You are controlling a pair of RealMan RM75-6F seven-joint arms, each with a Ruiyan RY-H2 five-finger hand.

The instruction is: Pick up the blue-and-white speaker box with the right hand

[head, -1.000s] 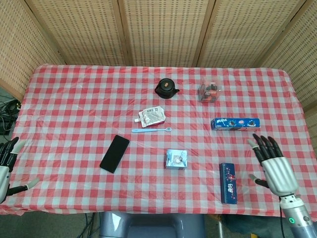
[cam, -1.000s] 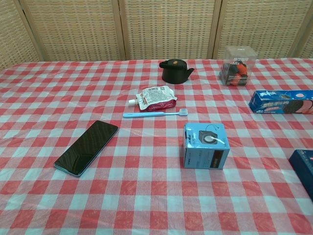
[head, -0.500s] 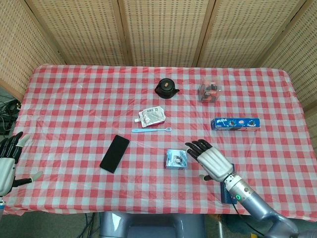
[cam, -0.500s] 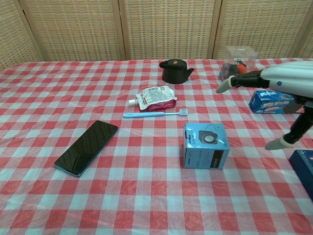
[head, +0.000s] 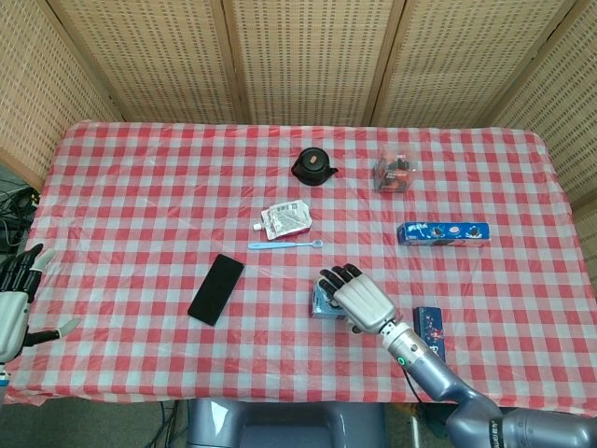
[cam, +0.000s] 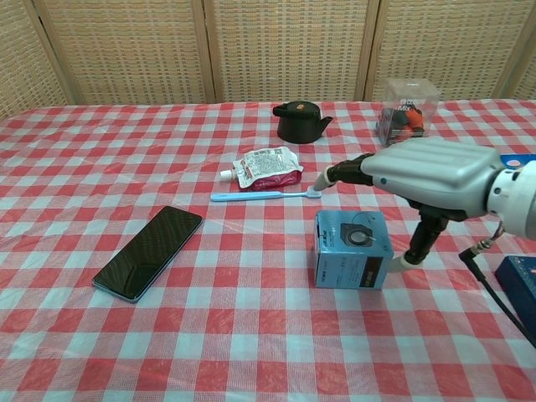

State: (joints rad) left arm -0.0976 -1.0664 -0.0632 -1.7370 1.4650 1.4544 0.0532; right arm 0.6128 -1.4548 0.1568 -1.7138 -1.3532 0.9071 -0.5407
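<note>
The right hand (cam: 427,180) hovers over the speaker box (cam: 353,249), phone (cam: 148,251) to its left.

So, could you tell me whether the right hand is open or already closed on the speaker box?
Open: the right hand hovers over the speaker box, fingers extended, thumb down beside it.

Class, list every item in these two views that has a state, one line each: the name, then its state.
speaker box: upright on the cloth, not lifted
right robot hand: fingers spread above the box, thumb beside it
left robot hand: open, at the table edge
phone: flat, screen dark
pouch: lying flat, capped
teapot: upright, lid on
</note>
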